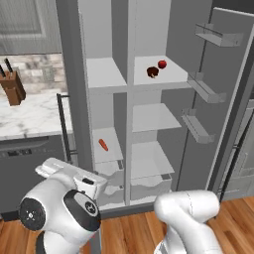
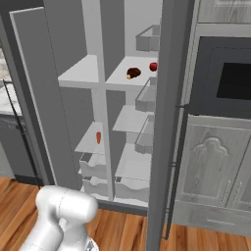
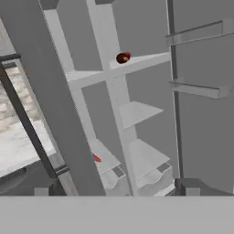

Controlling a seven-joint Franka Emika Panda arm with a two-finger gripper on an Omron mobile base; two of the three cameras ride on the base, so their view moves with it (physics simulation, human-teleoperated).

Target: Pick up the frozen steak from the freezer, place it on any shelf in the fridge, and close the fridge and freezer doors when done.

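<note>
Two dark fingertips [image 3: 186, 188] of my pincer [image 3: 116, 191] stand wide apart with nothing between them. My hand is low, in front of the open appliance and well apart from anything in it.

Up from there, the frozen steak [image 1: 153, 72] lies on an upper shelf [image 1: 171, 77] of the wider column, the fridge [image 1: 158, 119], just beside a bright red ball [image 1: 162, 64]. I cannot tell whether the two touch. The freezer [image 1: 106, 99] beside it has an orange carrot [image 1: 103, 145] on a lower shelf. So I judge the carrying done and the doors left to do.

Should I need the steak again, I expect it to be stiff and hard, fairly light, and perhaps slick. It will not give under the pads, so I would take it across its middle from the front and squeeze firmly. I would come in from the side away from the ball so as not to send it rolling.

Both doors stand open. The freezer door [image 1: 69, 74] is edge-on at my left with its thin dark handle [image 1: 62, 124] close to the counter [image 1: 30, 114]. The fridge door [image 1: 228, 99] swings out to my right, its clear bins [image 1: 203, 89] jutting toward the shelves. Between them the floor is open, but my arm sits in that gap. I would pull clear of each door's swing before pushing its outer face.
</note>
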